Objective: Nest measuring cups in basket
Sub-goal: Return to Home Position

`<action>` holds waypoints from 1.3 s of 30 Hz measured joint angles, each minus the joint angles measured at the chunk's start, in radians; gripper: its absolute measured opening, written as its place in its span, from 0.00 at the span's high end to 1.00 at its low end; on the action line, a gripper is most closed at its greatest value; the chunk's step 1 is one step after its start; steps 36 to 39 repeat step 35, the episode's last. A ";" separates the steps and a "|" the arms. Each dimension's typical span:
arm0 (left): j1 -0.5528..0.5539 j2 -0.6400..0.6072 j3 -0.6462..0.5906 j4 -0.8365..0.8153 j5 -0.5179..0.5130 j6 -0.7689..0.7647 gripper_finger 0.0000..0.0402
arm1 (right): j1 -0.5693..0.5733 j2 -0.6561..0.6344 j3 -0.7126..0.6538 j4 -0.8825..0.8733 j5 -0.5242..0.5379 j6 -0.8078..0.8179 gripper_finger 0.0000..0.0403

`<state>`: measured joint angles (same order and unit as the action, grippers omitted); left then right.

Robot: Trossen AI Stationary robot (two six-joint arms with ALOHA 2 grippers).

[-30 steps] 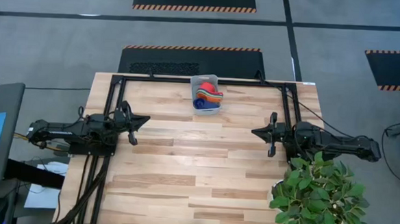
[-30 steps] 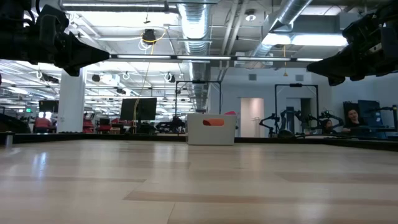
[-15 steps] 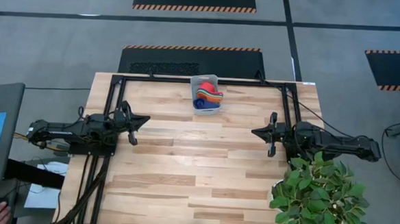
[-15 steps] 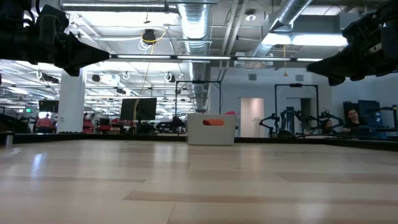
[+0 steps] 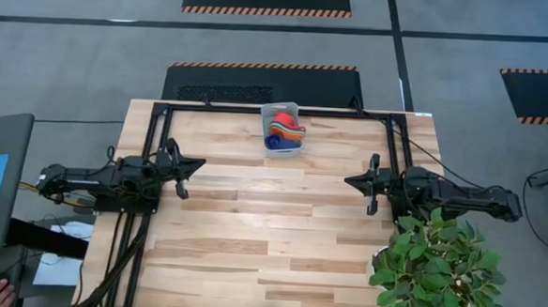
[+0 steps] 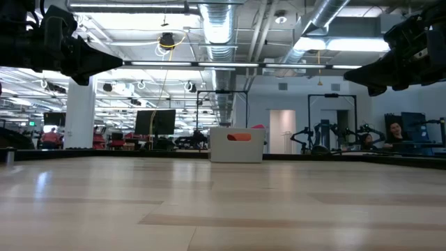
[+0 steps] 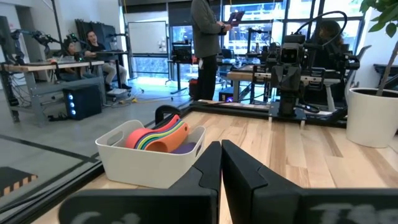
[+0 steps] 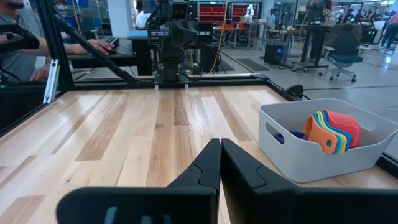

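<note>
The pale basket (image 5: 282, 128) stands at the middle of the table's far edge. The measuring cups (image 5: 284, 130) sit stacked inside it, orange, yellow, green, red and blue rims showing; the stack (image 7: 160, 137) leans on its side in the left wrist view and also shows as a stack (image 8: 333, 130) in the right wrist view. My left gripper (image 5: 199, 165) hovers over the table's left side, shut, pointing right. My right gripper (image 5: 350, 181) hovers over the right side, shut, pointing left. Both are far from the basket (image 6: 236, 145).
A potted plant (image 5: 437, 270) stands at the table's near right corner beside the right arm. A black frame (image 5: 276, 109) runs along the far edge behind the basket. People stand and sit in the room beyond the table. Bare wood lies between the arms.
</note>
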<state>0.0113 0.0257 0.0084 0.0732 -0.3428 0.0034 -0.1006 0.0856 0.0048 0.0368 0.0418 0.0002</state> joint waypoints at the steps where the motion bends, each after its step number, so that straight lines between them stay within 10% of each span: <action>1: 0.000 0.000 0.000 0.000 0.000 0.000 1.00 | 0.000 0.000 0.000 0.000 0.000 0.000 0.92; 39: 0.000 0.000 0.000 0.000 0.000 0.000 1.00 | 0.000 0.000 0.000 0.000 0.000 0.000 0.93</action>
